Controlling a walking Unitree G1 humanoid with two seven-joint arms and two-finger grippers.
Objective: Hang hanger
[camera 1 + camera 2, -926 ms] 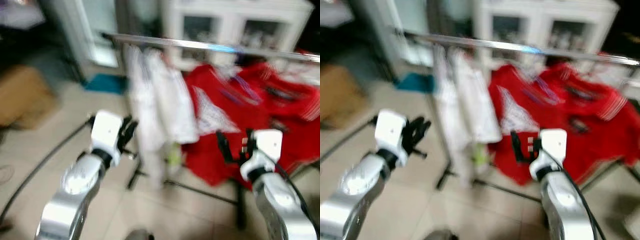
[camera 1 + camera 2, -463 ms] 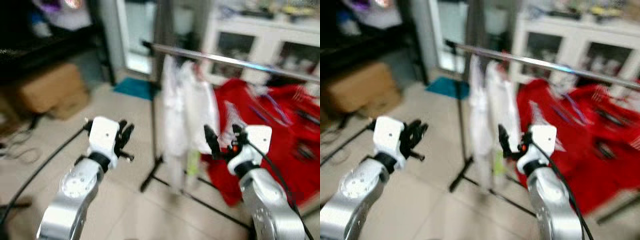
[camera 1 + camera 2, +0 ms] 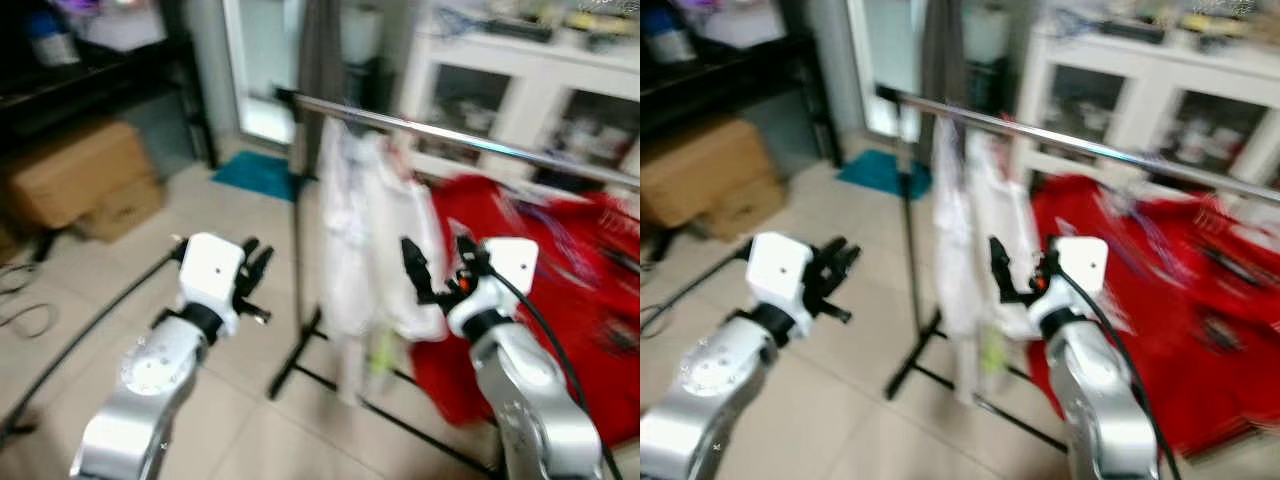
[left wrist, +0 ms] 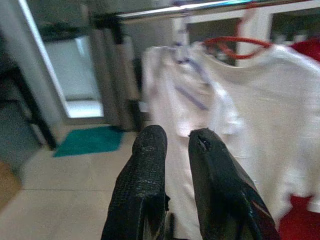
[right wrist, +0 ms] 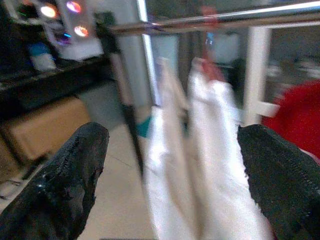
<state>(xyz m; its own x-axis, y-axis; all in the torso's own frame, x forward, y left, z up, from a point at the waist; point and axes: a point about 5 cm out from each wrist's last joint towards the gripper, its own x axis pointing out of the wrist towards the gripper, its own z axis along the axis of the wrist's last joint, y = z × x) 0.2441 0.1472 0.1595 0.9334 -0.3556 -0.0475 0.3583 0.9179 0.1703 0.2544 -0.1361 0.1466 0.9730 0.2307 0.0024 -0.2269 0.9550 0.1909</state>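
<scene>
While both arms are raised in front of the robot, a metal clothes rail [image 3: 470, 142] runs across the scene above them, sloping from upper left toward the right and carried at its left end by a dark upright post [image 3: 297, 250] whose feet spread on the tiled floor [image 3: 250, 420]. White garments [image 3: 372, 250] hang from the rail near that post, and in the left wrist view a red hanger [image 4: 239, 46] shows at the neck of one of them, hooked up toward the rail. To the right of the white clothes lies a mass of red fabric [image 3: 560, 290], blurred, so I cannot tell whether it hangs or is draped over something. The left hand [image 3: 250, 280] is held out to the left of the post, apart from the clothes, its two black fingers [image 4: 145, 195] close together with only a narrow slit between them and nothing in it. The right hand [image 3: 432, 268] is up just in front of the white garments, between them and the camera; its fingers [image 5: 65, 185] are spread wide and hold nothing, with the white clothes and the rail framed between them. Behind the rail stands a white cabinet with glass doors [image 3: 520, 100]. Cardboard boxes [image 3: 80, 180] sit on the floor at the left below a dark shelf [image 3: 90, 80], a teal mat [image 3: 255, 172] lies by a doorway, and a dark cable [image 3: 90, 320] trails across the tiles.
</scene>
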